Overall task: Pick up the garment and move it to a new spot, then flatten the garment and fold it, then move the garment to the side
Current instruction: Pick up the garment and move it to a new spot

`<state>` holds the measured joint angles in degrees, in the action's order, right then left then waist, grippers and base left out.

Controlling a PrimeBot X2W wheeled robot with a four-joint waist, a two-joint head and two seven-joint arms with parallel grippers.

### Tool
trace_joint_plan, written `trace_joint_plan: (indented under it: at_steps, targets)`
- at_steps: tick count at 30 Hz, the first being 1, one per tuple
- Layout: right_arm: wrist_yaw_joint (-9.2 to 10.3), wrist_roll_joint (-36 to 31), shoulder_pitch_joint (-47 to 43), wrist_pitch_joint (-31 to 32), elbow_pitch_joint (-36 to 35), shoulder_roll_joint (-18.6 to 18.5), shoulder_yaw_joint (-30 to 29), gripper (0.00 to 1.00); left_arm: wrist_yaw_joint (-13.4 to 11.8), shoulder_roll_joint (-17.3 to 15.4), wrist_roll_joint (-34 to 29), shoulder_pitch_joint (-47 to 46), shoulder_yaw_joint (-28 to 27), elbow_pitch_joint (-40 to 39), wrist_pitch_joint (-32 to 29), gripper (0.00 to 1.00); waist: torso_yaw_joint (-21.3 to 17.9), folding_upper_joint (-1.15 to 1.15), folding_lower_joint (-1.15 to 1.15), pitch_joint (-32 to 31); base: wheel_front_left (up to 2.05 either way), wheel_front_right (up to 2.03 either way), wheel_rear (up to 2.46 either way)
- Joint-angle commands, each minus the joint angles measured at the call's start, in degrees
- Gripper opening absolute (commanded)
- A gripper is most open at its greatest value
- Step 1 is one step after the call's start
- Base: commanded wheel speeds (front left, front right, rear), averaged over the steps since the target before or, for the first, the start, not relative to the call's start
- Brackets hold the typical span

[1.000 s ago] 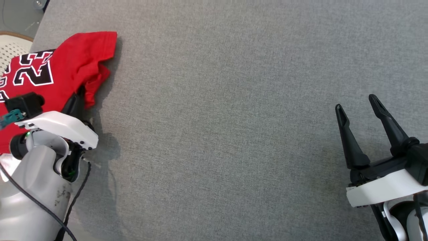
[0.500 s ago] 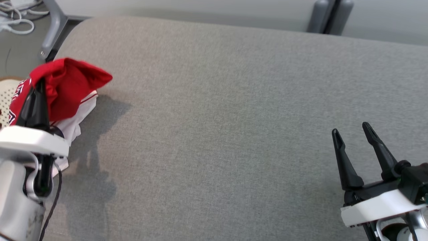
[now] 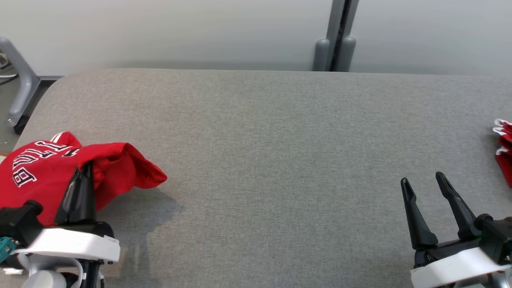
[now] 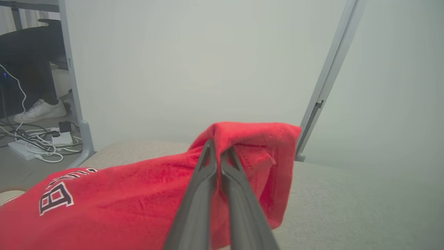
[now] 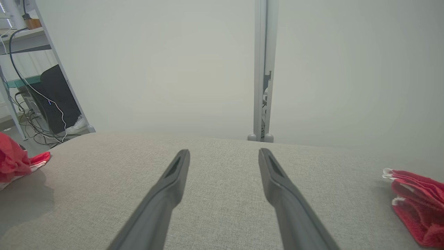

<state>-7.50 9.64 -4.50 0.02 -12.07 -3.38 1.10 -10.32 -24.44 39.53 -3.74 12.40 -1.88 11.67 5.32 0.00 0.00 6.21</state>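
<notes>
Left gripper [image 3: 87, 171] at the near left corner, fingers pointing away from me and pressed together on a raised fold of the red garment [image 3: 38, 178], pinching it well above the table [image 3: 260, 152]; the rest of the garment trails to the left with its white-edged black lettering facing up; one loose flap droops to the right of the fingers and casts a shadow on the surface below; right gripper [image 3: 422, 180] at the near right, fingers spread wide with nothing between them, poised over the table. I read the table's far edge as straight and its far left corner as rounded; a broad stretch of bare surface lies between the two grippers; a second red bundle [image 3: 505, 154], white-trimmed, lies at the right edge. Table covering: grey woven fabric, flat, fine-grained; garment: soft, creased cloth; fingers: dark, smooth, tapering.
</notes>
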Motion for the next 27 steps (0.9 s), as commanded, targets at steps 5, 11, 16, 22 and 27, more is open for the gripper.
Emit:
trace_joint_plan:
  at_steps: [5,11,16,22,27]
  targets:
    - [0.01,0.45,0.62,0.31,-0.92,0.08,0.26,1.00,0.02,0.35,-1.46,-2.35,2.91,-4.13,-1.94,0.00,-3.12,0.00,0.00,0.81,0.00,0.00,0.00]
    - [0.01,0.85,1.97,-0.05,-1.34,0.22,0.20,1.00,2.59,2.98,-3.23,-8.54,8.36,-4.66,-3.48,0.00,-7.17,0.00,0.00,3.38,0.00,0.00,0.00]
    - [0.01,1.40,3.61,-0.87,-1.53,0.29,0.63,1.00,5.95,5.68,-4.49,-15.93,13.13,-3.87,-5.16,0.00,-11.84,0.00,0.00,7.72,0.00,0.00,0.00]
    - [0.01,2.45,4.86,-2.61,-0.67,0.35,0.91,1.00,9.01,9.18,-6.68,-23.23,18.46,-2.15,-7.04,0.00,-16.70,0.00,0.00,12.20,0.00,0.00,0.00]
    - [0.01,4.60,5.65,-5.14,1.09,0.38,1.56,1.00,11.06,11.93,-8.54,-28.32,22.38,0.33,-8.03,0.00,-21.13,0.00,0.00,15.73,0.00,0.00,0.00]
